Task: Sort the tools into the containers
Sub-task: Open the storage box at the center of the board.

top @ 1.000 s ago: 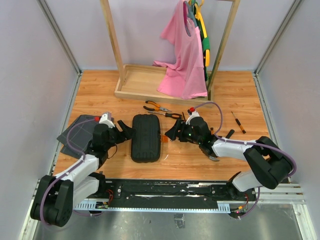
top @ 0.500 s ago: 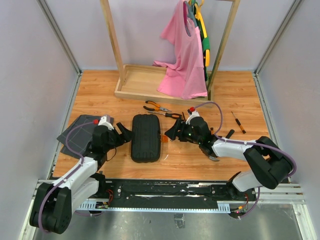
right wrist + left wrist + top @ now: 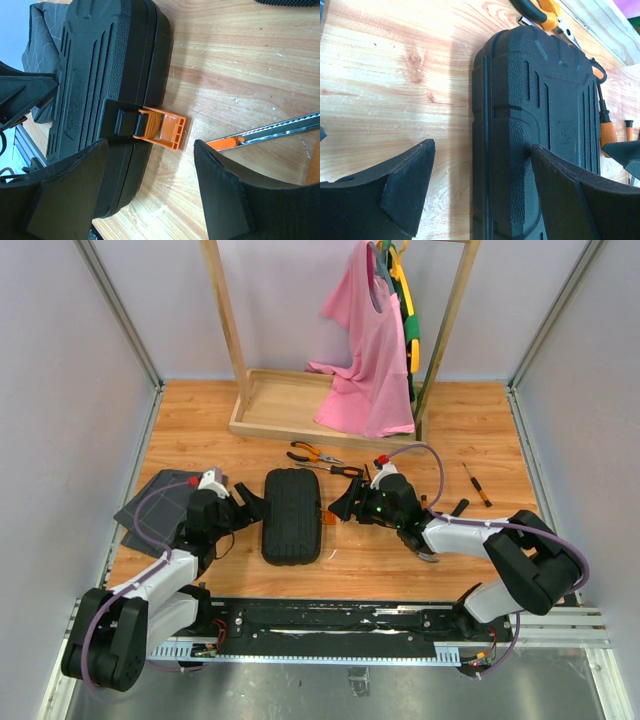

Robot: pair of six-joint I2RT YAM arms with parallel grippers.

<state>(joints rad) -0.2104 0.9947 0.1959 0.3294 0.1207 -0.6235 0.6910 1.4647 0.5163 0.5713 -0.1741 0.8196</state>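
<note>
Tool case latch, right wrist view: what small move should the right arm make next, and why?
Probably ease the right claw forward and close it on the lid edge beside the orange latch, to lift. The tool case lies shut, its latch already flipped out onto the wood, and both claws stand open, the left claw at the opposite side.

My left arm and right arm are bolted to the black mounting rail, with white shells between bulky black joints. Above the rail, a lilac cable loops along each, and a red cap tops each wrist. My left gripper and right gripper are matte black, their fingers grainy wedges.
</note>
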